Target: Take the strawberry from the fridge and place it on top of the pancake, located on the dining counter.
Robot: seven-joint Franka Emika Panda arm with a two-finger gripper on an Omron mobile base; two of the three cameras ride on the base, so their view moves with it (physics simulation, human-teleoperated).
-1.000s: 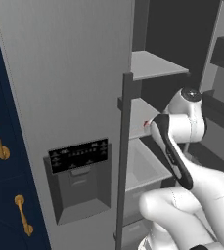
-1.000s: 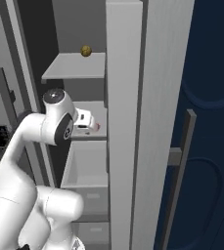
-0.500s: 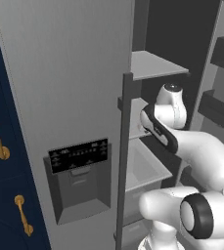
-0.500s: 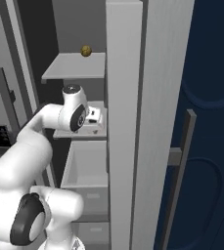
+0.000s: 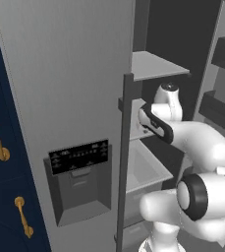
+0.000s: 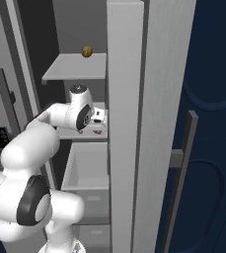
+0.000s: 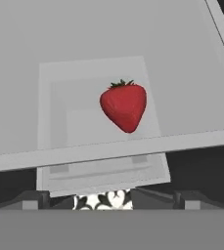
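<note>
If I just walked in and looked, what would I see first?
The bright red strawberry jumps out first, lying on a pale grey shelf inside the open fridge. Next comes the big white robot arm, reaching in toward that shelf. Higher up, a small brownish ball sits alone on the top shelf.

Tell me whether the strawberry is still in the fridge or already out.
In. The strawberry lies free on a grey shelf inside the fridge, ahead of the claw, not gripped.
</note>
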